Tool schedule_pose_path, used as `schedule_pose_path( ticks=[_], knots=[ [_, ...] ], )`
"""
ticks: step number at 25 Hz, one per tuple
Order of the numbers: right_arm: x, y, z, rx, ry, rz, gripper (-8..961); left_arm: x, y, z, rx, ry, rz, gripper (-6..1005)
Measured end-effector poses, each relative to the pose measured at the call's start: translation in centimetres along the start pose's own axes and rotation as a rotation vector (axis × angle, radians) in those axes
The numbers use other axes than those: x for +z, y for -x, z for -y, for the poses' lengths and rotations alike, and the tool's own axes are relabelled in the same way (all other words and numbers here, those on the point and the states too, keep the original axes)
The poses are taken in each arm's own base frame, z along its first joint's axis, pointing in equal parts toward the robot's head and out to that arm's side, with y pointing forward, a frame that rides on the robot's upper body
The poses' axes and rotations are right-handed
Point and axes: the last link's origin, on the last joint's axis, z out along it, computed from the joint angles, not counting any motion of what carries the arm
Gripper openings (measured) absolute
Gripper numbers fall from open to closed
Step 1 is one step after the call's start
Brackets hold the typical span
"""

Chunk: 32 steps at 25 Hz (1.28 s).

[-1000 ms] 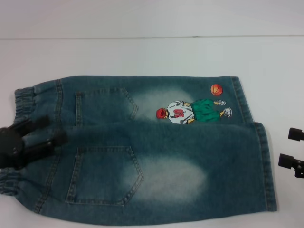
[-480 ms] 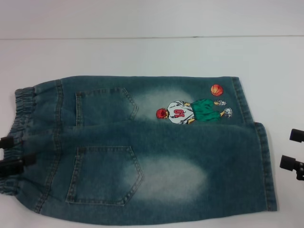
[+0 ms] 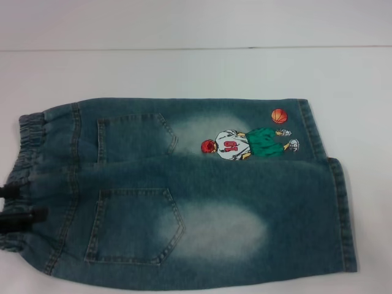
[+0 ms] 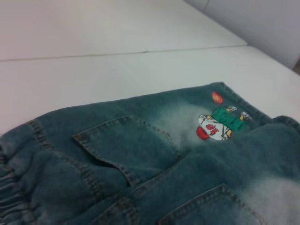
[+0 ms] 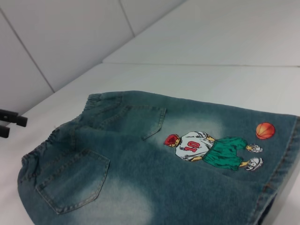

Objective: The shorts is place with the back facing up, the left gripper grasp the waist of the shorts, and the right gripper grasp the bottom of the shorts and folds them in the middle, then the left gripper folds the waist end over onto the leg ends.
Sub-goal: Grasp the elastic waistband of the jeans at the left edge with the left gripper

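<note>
The blue denim shorts [image 3: 202, 190] lie flat on the white table, back pockets up, the near half overlapping the far half. The elastic waist [image 3: 27, 131] is at the left. The flat leg hems [image 3: 343, 214] are at the right, the far one beside the orange basketball print [image 3: 279, 115]. My left gripper [image 3: 15, 205] shows only as two black fingertips at the left edge, open, over the waistband's near part with nothing between them. It also shows far off in the right wrist view as the left gripper [image 5: 7, 124]. My right gripper is out of view.
The white table [image 3: 184, 73] stretches bare behind the shorts, with a thin seam line [image 3: 184, 48] running across it. A white tiled wall [image 5: 56, 33] stands beyond the table's waist-end side.
My left gripper has drawn back leftward over the waist until only its fingertips show. The right gripper, seen at the right edge before, has left the head view. The shorts have not moved.
</note>
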Motion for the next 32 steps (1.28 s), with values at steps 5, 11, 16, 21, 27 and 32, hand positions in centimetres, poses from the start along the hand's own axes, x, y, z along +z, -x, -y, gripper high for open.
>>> schedule_pose_path(
  ticks=[5,11,16,21,27,32],
  knots=[
    [0.5,-0.1,-0.1,0.021,0.02,0.009,924,-0.7,0.2,-0.5,-0.008,0.026,-0.003,917],
    [1.7,0.3,-0.4,-0.05,0.07,-0.014,925,-1.1,-0.1,0.0,-0.038,-0.033,-0.014,917],
    [1.9,0.7,-0.4,-0.086,0.078,0.028,924,-2.0,0.2,0.4,-0.066,-0.078,-0.021,917],
    [1.7,0.7,-0.4,-0.094,0.075,0.043,922,-3.2,1.1,0.2,-0.084,-0.124,0.046,917],
    [2.0,0.7,-0.4,-0.099,0.081,0.047,921,-2.6,1.6,0.2,-0.117,-0.139,0.179,918],
    [2.2,0.7,-0.5,-0.096,0.094,0.048,920,-1.3,1.4,0.2,-0.104,-0.128,0.212,917]
  ],
)
